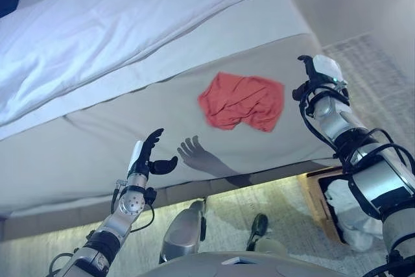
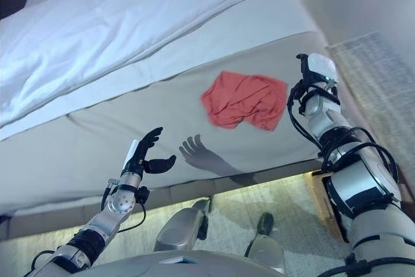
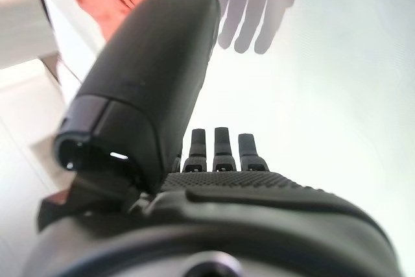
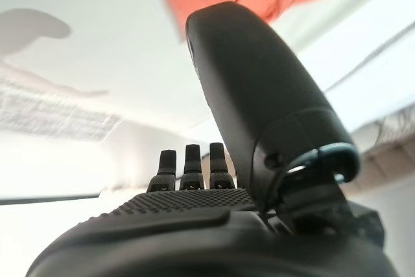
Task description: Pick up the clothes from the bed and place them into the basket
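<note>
Your left hand [image 1: 150,155] hangs over the near edge of the grey-sheeted bed [image 1: 97,141], fingers spread and holding nothing. To its right, the crumpled orange-red cloth garment [image 1: 243,100] lies flat on the bed, untouched. Further right, your right hand [image 1: 319,77] hovers just beside the garment, also relaxed and empty. The wooden basket [image 1: 318,202] sits on the floor at near right. You are at the reach step; next, I judge, bring the right hand down onto the cloth and close.

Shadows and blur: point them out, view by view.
Left eye view: left robot hand casts a sharp hand-shaped shadow on the bed, short of the red garment. Left wrist view: the same shadow, soft; thumb near and blurred. Right wrist view: right robot hand blurred, garment unfocused.
</note>
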Robot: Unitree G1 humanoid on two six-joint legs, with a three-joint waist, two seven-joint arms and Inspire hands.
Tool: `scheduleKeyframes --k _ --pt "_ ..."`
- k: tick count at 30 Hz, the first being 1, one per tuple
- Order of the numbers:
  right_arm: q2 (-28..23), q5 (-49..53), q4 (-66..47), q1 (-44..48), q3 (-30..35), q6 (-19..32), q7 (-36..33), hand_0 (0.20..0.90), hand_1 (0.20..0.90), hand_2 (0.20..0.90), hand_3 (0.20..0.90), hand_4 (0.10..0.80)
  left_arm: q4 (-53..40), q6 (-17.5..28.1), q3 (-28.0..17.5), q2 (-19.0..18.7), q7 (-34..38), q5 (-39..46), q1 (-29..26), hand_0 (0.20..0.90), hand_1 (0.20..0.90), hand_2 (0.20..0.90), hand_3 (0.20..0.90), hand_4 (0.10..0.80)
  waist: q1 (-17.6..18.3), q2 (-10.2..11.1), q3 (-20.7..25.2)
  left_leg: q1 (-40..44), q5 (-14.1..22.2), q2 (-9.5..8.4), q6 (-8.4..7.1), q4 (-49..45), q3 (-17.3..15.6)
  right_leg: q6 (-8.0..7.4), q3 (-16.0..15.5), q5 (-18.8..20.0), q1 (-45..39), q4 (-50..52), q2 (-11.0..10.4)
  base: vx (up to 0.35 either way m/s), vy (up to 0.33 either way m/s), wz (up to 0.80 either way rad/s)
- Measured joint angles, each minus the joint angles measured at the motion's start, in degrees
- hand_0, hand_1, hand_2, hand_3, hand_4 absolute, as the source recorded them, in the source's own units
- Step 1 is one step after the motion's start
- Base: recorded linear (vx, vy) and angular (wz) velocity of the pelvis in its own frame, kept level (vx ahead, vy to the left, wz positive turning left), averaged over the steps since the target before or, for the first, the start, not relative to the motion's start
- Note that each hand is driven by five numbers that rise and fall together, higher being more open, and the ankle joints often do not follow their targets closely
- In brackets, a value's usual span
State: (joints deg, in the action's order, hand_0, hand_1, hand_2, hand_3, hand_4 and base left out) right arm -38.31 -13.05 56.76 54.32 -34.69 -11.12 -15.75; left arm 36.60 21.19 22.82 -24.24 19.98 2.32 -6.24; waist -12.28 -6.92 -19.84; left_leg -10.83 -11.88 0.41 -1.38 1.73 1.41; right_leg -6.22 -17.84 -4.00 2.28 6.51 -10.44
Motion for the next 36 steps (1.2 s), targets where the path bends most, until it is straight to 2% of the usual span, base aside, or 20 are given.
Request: scheduleKeyframes --k 2,5,8,9,10,15,21,23,24,25,26,27,29,30,32,34,36 --pt "0.5 0.0 1.8 2.4 -0.1 -1.0 -0.5 0.900 0.900 0.900 0.900 0.800 -1.8 0.5 0.0 -1.7 0.1 0.0 -0.9 0.900 0.900 0.900 0.900 0.800 -1.1 0.0 -3.6 -2.0 1.0 -1.26 0.00 -2.8 0.4 0.53 0.0 -4.0 4.2 8.4 -2.4 -0.027 -0.006 0.29" --pt "0.9 0.1 5.1 5.6 -0.1 -2.5 -0.9 0.900 0.900 0.900 0.900 0.800 -4.0 0.5 0.0 -3.3 0.1 0.3 -4.1 0.900 0.900 0.900 0.900 0.800 -4.1 0.2 -9.9 -4.3 3.2 -3.93 1.17 -8.0 0.8 1.13 0.5 -9.1 8.7 19.6 -6.8 -0.006 -0.005 0.28" --pt "2.2 0.1 6.4 6.3 -0.3 -3.1 -0.9 0.900 0.900 0.900 0.900 0.800 -4.7 0.7 0.2 -3.7 0.1 1.2 -4.5 0.900 0.900 0.900 0.900 0.800 -5.6 0.2 -10.2 -7.2 3.6 -5.03 1.51 -10.5 1.4 1.08 0.2 -10.2 11.3 23.2 -8.0 -0.039 0.018 0.23" --pt "2.3 0.0 6.8 7.0 -1.2 -3.5 -0.9 0.900 0.900 0.900 0.900 0.800 -6.0 0.7 0.6 -4.1 0.1 1.8 -4.4 0.900 0.900 0.900 0.900 0.800 -5.7 0.2 -10.5 -8.7 4.5 -5.52 2.48 -12.6 1.6 1.75 0.0 -10.9 12.6 25.2 -8.9 -0.027 0.028 0.33" --pt "2.2 0.0 7.4 7.9 -1.4 -4.2 -0.9 0.900 0.900 0.900 0.900 0.800 -7.7 0.8 1.2 -4.6 0.1 2.4 -4.3 0.900 0.900 0.900 0.900 0.800 -5.6 0.2 -10.5 -10.3 4.6 -6.15 2.67 -13.7 2.0 1.85 0.0 -11.8 14.1 27.1 -9.6 -0.043 0.033 0.33" --pt "2.2 0.0 8.8 9.8 -1.8 -6.4 -0.3 0.900 0.900 0.900 0.900 0.800 -12.0 2.0 3.0 -4.9 0.2 2.8 -5.3 0.900 0.900 0.900 0.900 0.800 -6.1 0.1 -10.7 -17.5 5.9 -6.39 3.13 -19.8 2.2 2.69 0.4 -13.1 20.4 32.3 -10.4 -0.044 0.013 0.11" --pt "2.1 -0.4 10.8 11.2 -2.4 -8.6 1.4 0.900 0.900 0.900 0.900 0.800 -16.5 2.7 3.8 -6.3 1.1 4.4 -3.7 0.900 0.900 0.900 0.900 0.800 -5.9 0.0 -10.7 -25.0 8.1 -6.31 2.35 -27.0 2.9 3.24 2.3 -14.5 27.9 38.9 -10.8 -0.057 -0.009 -0.03" --pt "1.6 -0.9 11.7 13.3 -3.5 -9.2 2.0 0.900 0.900 0.900 0.900 0.800 -17.0 2.8 4.2 -6.2 1.1 4.5 -3.3 0.900 0.900 0.900 0.900 0.800 -6.0 0.0 -10.7 -27.6 9.7 -6.46 0.01 -27.4 2.8 3.50 3.2 -14.7 30.8 40.2 -10.8 -0.055 0.003 0.03" --pt "1.3 -1.6 12.4 14.7 -4.1 -9.4 2.5 0.900 0.900 0.900 0.900 0.800 -17.3 2.8 4.2 -6.3 1.2 4.6 -3.5 0.900 0.900 0.900 0.900 0.800 -5.7 0.0 -10.7 -29.6 11.1 -7.11 -0.79 -30.3 2.5 3.76 3.8 -14.8 32.5 40.4 -11.5 -0.059 0.002 -0.05" --pt "1.2 -1.7 12.6 15.2 -4.5 -9.6 2.9 0.815 0.815 0.815 0.801 0.701 -17.6 2.8 4.3 -6.4 1.2 4.6 -2.4 0.900 0.900 0.900 0.900 0.800 -5.9 -0.1 -10.7 -31.6 13.4 -7.83 2.09 -39.5 2.8 3.70 4.4 -14.8 33.2 42.0 -12.0 -0.052 -0.006 -0.29" --pt "1.4 -1.7 12.6 15.1 -4.6 -9.6 3.1 0.599 0.599 0.599 0.549 0.449 -17.9 2.9 4.3 -6.5 1.2 4.7 -1.3 0.900 0.900 0.900 0.900 0.800 -6.7 -0.3 -10.7 -30.5 15.5 -7.51 2.97 -41.5 3.3 3.66 5.0 -14.9 33.7 43.2 -11.5 -0.058 -0.016 -0.32" --pt "1.0 -1.7 12.7 15.5 -4.6 -9.7 3.6 0.300 0.300 0.300 0.200 0.100 -17.8 2.7 4.5 -6.6 1.3 5.0 -0.2 0.900 0.900 0.900 0.900 0.800 -6.1 -0.4 -10.7 -31.3 16.9 -7.82 2.48 -41.3 3.1 3.68 5.7 -14.9 34.4 44.7 -11.1 -0.045 -0.015 -0.16" --pt "0.3 -1.6 13.2 15.6 -4.3 -10.2 3.6 0.300 0.300 0.300 0.200 0.100 -17.9 2.8 4.4 -6.9 1.3 5.1 -0.4 0.900 0.900 0.900 0.900 0.800 -5.8 -0.4 -10.7 -31.8 16.9 -8.23 2.49 -41.2 3.1 4.31 5.6 -15.2 35.2 46.5 -10.6 -0.044 -0.021 0.21" --pt "-0.8 -1.6 13.2 15.7 -3.7 -10.3 3.4 0.300 0.300 0.300 0.200 0.100 -18.1 2.9 4.2 -7.0 1.4 5.3 -0.4 0.900 0.900 0.900 0.900 0.800 -6.0 -0.6 -10.7 -32.4 16.9 -8.60 2.48 -41.2 2.9 5.62 6.1 -16.0 35.8 47.0 -10.3 -0.046 -0.023 0.25" --pt "-1.4 -1.6 13.2 15.8 -3.8 -10.2 2.9 0.300 0.300 0.300 0.200 0.100 -18.1 3.0 3.9 -7.4 1.9 5.8 -0.5 0.900 0.900 0.900 0.900 0.800 -6.4 -0.6 -10.7 -32.7 16.9 -8.41 2.41 -40.3 3.0 5.62 5.9 -16.0 36.1 46.2 -10.2 -0.041 -0.009 0.12" --pt "-1.5 -1.6 13.2 16.4 -3.8 -10.1 2.4 0.300 0.300 0.300 0.200 0.100 -18.1 3.0 4.0 -7.4 2.2 6.3 -0.9 0.900 0.900 0.900 0.900 0.800 -6.1 -0.5 -10.7 -32.6 17.4 -8.46 0.65 -39.3 2.8 5.63 5.9 -16.0 36.2 43.6 -10.4 -0.048 0.008 -0.05" --pt "-0.6 -1.5 13.1 16.0 -3.9 -9.7 2.7 0.300 0.300 0.300 0.200 0.100 -18.0 3.1 4.0 -7.4 2.3 6.3 0.2 0.900 0.900 0.900 0.900 0.800 -6.3 -0.7 -10.7 -31.4 17.3 -7.65 1.90 -40.3 2.8 5.49 6.1 -16.0 35.4 43.7 -9.5 -0.038 0.005 -0.40"
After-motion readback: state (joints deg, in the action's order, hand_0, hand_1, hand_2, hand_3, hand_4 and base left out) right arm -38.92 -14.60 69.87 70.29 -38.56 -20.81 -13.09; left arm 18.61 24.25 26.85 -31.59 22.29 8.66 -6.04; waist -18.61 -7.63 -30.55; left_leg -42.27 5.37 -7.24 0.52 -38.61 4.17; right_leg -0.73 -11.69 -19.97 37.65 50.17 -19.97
